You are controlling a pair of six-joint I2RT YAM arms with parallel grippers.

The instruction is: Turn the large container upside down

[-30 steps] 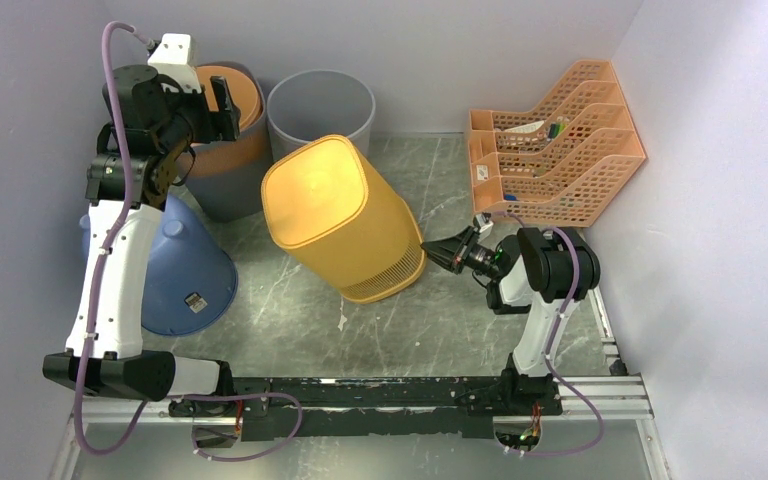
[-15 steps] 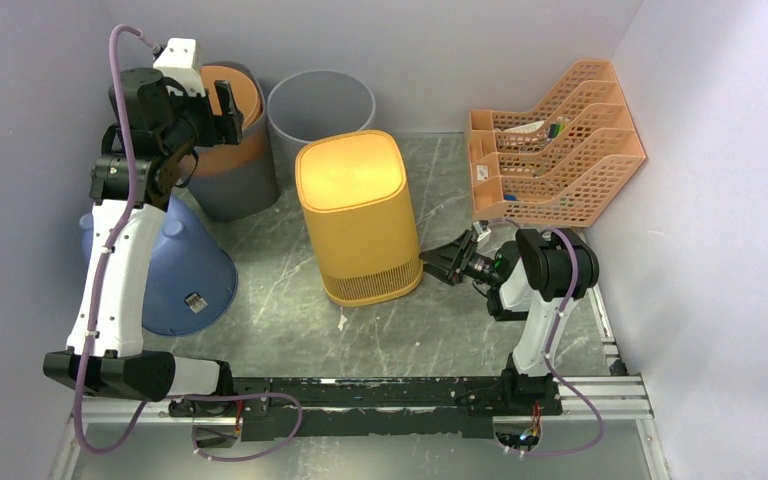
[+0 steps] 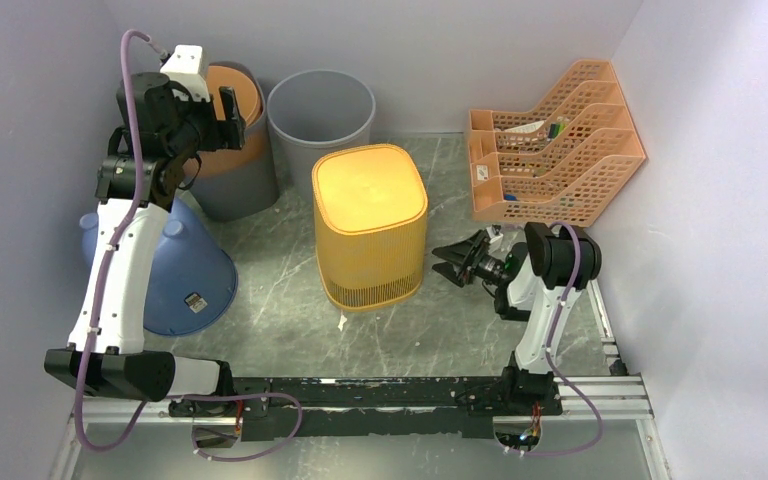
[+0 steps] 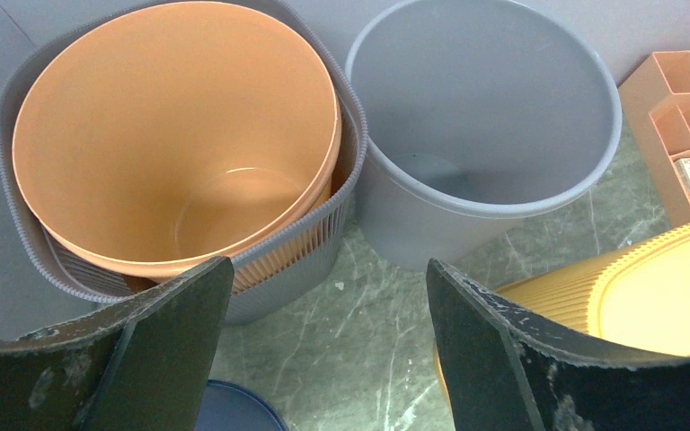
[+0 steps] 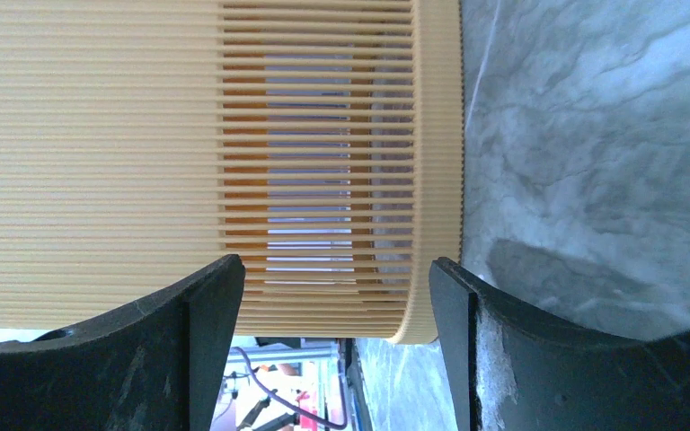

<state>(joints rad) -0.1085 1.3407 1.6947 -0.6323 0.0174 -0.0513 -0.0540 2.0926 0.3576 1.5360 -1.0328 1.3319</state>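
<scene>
Yellow slatted container [image 3: 370, 228], upside down

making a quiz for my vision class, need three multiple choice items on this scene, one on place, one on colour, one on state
1. The yellow container stands:
A. on the table, left of the right gripper
B. on a shelf
C. on a chair

2. The inner bin nested in the ribbed grey bin is:
A. green
B. orange
C. white

3. The right gripper is:
A. shut on the yellow container
B. open, apart from it
C. out of view

1 A: its rim sits on the marble, beside the gripper.
2 B: the left wrist view shows orange walls.
3 B: the top view shows spread jaws and a gap.
</scene>
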